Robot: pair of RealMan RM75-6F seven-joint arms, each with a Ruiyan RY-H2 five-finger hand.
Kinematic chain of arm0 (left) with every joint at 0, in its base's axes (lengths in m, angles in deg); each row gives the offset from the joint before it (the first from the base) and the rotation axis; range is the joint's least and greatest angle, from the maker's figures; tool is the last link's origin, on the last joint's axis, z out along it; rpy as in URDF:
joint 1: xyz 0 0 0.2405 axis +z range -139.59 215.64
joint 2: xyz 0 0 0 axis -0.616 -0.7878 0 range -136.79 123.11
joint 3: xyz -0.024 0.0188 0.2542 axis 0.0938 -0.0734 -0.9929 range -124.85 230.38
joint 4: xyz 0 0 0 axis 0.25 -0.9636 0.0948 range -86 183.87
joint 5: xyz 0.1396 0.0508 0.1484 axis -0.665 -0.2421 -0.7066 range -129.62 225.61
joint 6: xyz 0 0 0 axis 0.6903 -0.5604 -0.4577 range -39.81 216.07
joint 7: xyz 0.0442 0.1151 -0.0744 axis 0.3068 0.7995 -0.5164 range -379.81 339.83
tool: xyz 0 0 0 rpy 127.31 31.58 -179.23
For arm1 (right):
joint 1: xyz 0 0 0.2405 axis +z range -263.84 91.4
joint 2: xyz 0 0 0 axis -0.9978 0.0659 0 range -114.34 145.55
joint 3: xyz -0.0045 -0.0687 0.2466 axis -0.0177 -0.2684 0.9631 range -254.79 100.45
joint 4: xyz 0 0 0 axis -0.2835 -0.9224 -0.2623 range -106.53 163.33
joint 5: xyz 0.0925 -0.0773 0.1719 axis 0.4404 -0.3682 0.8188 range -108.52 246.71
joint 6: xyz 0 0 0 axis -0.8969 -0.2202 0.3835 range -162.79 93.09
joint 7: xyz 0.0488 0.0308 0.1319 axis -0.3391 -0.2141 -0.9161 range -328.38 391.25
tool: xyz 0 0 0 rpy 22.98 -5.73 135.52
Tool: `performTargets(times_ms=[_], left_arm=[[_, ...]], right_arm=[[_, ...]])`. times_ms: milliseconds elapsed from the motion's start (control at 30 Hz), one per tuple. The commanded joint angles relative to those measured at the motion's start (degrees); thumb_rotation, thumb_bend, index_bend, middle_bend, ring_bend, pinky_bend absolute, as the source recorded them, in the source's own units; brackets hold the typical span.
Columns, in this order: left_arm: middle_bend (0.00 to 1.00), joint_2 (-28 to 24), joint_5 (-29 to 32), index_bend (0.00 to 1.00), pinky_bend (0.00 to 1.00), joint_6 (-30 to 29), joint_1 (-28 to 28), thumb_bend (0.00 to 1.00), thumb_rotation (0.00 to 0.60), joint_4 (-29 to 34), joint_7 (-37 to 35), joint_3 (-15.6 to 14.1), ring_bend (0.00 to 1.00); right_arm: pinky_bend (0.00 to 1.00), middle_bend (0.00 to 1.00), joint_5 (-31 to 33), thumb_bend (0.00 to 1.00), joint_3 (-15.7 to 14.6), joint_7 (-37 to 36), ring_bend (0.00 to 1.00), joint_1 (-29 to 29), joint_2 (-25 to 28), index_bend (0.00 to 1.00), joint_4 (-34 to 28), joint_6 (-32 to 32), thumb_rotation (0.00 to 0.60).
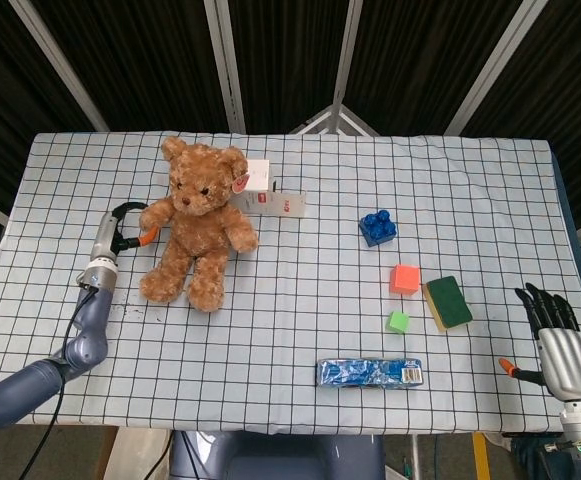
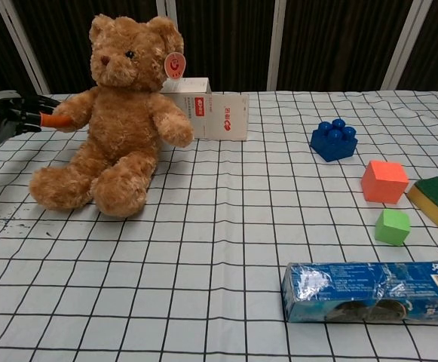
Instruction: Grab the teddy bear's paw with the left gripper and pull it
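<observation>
Head view, left hand (image 1: 120,226) at teddy bear's paw (image 1: 154,213) (touching)
</observation>
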Motion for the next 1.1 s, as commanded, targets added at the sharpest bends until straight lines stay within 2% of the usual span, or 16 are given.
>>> performTargets(times_ms=[33, 233, 567, 967, 1100], left_arm=[[0.15, 0.20, -0.39, 0.27, 0.00, 0.17, -0.02, 0.42, 0.600, -0.16, -0.41, 0.29, 0.00], [0.13, 0.90, -2.52, 0.24, 0.00, 0.16, 0.15, 0.42, 0.600, -0.74, -1.72, 0.37, 0.00], [0.19, 2.84, -4.37, 0.35, 0.00, -0.10, -0.26, 0.42, 0.600, -2.37, -1.72, 0.29, 0.00], [0.30, 5.19, -5.19, 0.44, 0.00, -2.62, -0.49, 0.60, 0.600, -4.72, -1.65, 1.40, 0.00], [0.31, 5.92, -5.24, 0.46, 0.00, -3.83, -0.68, 0.61, 0.600, -5.11, -1.71, 2.18, 0.00]], right_arm=[[0.00, 0.00, 0.04, 0.11, 0.01, 0.02, 0.00, 0.02, 0.01, 0.02, -0.01, -0.03, 0.600], [0.00, 0.00, 0.18, 0.11, -0.06, 0.06, 0.00, 0.08, 0.08, 0.02, -0.18, -0.33, 0.600], [0.00, 0.00, 0.34, 0.11, -0.31, -0.65, 0.00, 0.23, 0.53, 0.02, -0.48, -1.13, 0.600], [0.00, 0.00, 0.12, 0.11, -0.29, -1.03, 0.00, 0.13, 0.68, 0.02, -0.32, -0.77, 0.600], [0.00, 0.00, 0.09, 0.11, -0.28, -0.93, 0.00, 0.18, 0.59, 0.02, -0.33, -0.78, 0.600]])
